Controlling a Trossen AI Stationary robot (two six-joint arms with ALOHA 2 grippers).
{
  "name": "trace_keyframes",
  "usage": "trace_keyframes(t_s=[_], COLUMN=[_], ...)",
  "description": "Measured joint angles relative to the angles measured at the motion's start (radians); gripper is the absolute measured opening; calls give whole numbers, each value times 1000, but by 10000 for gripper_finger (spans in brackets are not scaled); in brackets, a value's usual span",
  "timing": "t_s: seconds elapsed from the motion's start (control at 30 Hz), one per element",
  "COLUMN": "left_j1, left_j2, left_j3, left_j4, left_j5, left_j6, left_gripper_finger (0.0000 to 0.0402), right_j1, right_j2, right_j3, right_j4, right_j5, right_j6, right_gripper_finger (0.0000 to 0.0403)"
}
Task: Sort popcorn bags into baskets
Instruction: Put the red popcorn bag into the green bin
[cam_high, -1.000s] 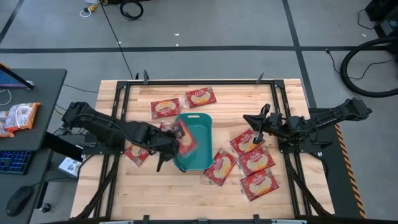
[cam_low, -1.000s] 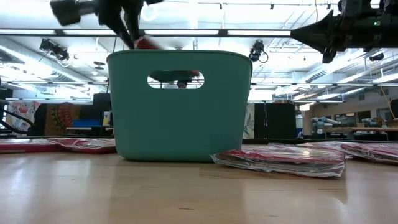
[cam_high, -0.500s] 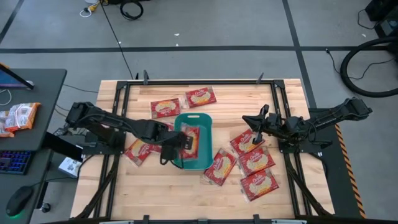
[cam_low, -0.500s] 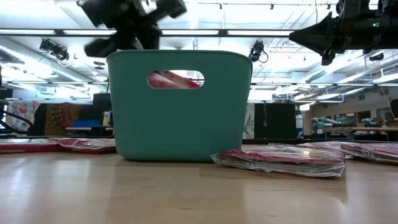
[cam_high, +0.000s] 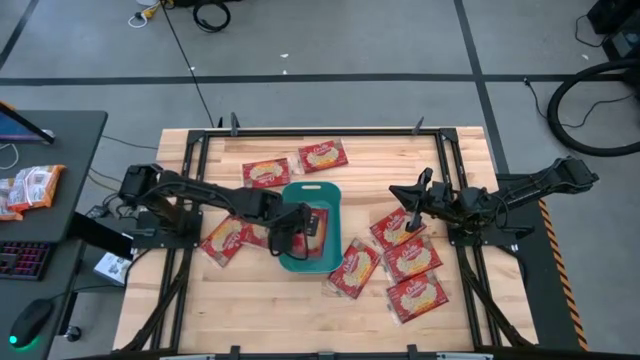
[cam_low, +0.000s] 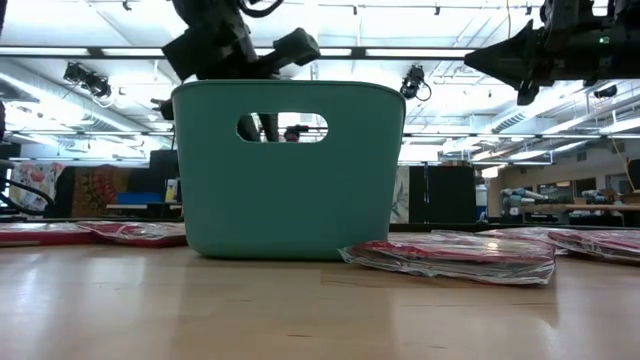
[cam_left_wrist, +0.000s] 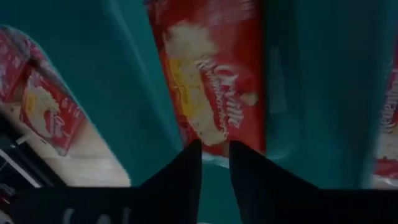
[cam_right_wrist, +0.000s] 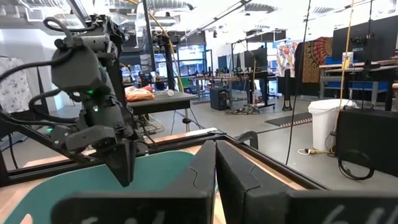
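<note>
Left pincer (cam_high: 290, 222) over teal basket (cam_high: 330, 255), fingers narrowly parted, holding nothing. Popcorn bag (cam_left_wrist: 211, 81) lies flat inside basket beneath it. Right pincer (cam_high: 412, 193) closed, empty, raised above bags on worktop (cam_high: 300, 310) right of basket. Other bags scattered left, far, right.

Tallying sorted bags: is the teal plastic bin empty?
No: one red popcorn bag lies inside the teal plastic bin, below the left gripper.
</note>
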Motion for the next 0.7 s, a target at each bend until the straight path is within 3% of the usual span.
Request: trace_keyframes(t_s=[0.17, 0.4, 0.7], left_j1=[-7, -14, 13], left_j2=[-41, -186, -228], left_j3=[13, 16, -10], left_j4=[-33, -122, -489], left_j5=[4, -1, 4], left_j6=[-238, -657, -1712], left_gripper_finger=[104, 82, 71], right_j1=[0, 0, 0], right_j2=[1, 1, 1], right_j3=[0, 0, 0], right_j4=[-2, -1, 14], right_j5=[1, 1, 1], right_j6=[0, 0, 0], right_gripper_finger=[19, 19, 19])
